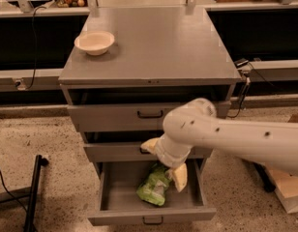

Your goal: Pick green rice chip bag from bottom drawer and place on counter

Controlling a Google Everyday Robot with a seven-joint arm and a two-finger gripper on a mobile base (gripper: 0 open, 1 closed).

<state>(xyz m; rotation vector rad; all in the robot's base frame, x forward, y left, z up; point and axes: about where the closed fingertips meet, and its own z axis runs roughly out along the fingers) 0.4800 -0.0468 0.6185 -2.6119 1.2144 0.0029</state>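
Observation:
The green rice chip bag (153,188) lies crumpled in the open bottom drawer (151,215), right of its middle. My gripper (165,162) hangs just above the bag's upper end, at the drawer's back. It is open, with one cream finger (149,145) up against the middle drawer front and the other (180,177) down beside the bag. The white arm reaches in from the right and hides part of the middle drawer. The grey counter (158,42) tops the cabinet.
A cream bowl (95,41) sits at the counter's left edge. The top and middle drawers (115,117) are pushed in. A black stand leg (34,187) lies on the floor at left. A cardboard box (290,192) stands at right.

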